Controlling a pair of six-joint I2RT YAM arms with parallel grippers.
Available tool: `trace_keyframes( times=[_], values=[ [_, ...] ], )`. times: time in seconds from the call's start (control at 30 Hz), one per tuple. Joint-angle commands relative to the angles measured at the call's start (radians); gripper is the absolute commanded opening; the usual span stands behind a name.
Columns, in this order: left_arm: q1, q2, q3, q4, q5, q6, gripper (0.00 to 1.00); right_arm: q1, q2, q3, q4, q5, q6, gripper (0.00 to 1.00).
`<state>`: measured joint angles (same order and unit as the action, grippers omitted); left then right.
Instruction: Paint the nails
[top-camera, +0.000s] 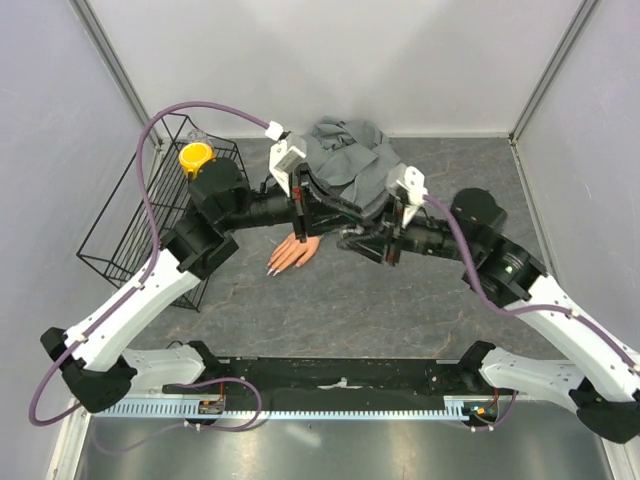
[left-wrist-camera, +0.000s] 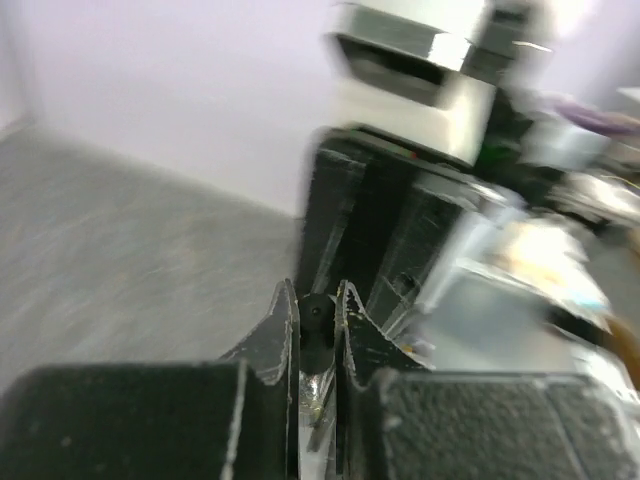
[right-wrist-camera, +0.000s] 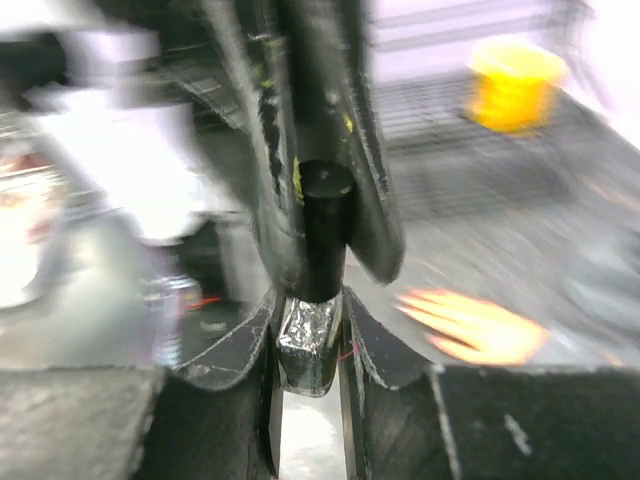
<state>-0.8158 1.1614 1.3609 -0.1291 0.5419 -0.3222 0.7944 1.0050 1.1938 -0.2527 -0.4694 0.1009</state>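
Note:
The peach mannequin hand (top-camera: 294, 254) lies on the grey table, fingers toward the near left, its grey sleeve (top-camera: 345, 160) bunched behind. Its nails (top-camera: 273, 270) are too small to judge; the hand is a blur in the right wrist view (right-wrist-camera: 470, 325). Both grippers meet just above and right of the hand. My right gripper (top-camera: 352, 238) (right-wrist-camera: 308, 300) is shut on a small silvery polish bottle (right-wrist-camera: 308, 340). My left gripper (top-camera: 335, 215) (left-wrist-camera: 317, 300) is shut on the bottle's black cap (left-wrist-camera: 317, 318) (right-wrist-camera: 325, 230), end to end with the right one.
A black wire basket (top-camera: 150, 220) stands at the left, with a yellow object (top-camera: 196, 157) (right-wrist-camera: 515, 85) in its far end. White walls enclose the table on three sides. The arm bases sit on a black rail (top-camera: 340, 375) at the near edge.

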Motion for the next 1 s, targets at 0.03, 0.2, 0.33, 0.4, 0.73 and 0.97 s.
trace_keyframes(
  times=[0.03,0.2,0.33,0.4,0.73,0.97],
  values=[
    [0.012,0.116,-0.133,0.948,0.923,-0.534,0.02,0.009,-0.062,-0.15,0.76,-0.684,0.41,0.0],
    [0.075,0.147,-0.074,0.718,0.844,-0.531,0.02,0.009,-0.08,-0.124,0.617,-0.674,0.406,0.0],
    [0.116,0.103,0.127,-0.124,0.418,0.045,0.43,0.0,-0.094,-0.048,0.256,-0.43,0.133,0.0],
    [0.118,0.048,0.132,-0.167,0.214,0.081,0.58,0.0,-0.082,-0.033,0.182,-0.364,0.102,0.0],
    [0.103,-0.137,-0.005,-0.107,-0.318,-0.109,0.54,0.0,0.015,0.055,0.043,0.113,0.006,0.0],
    [-0.063,-0.085,0.0,-0.06,-0.58,-0.049,0.49,0.0,0.038,0.092,0.043,0.206,0.017,0.0]
  ],
)
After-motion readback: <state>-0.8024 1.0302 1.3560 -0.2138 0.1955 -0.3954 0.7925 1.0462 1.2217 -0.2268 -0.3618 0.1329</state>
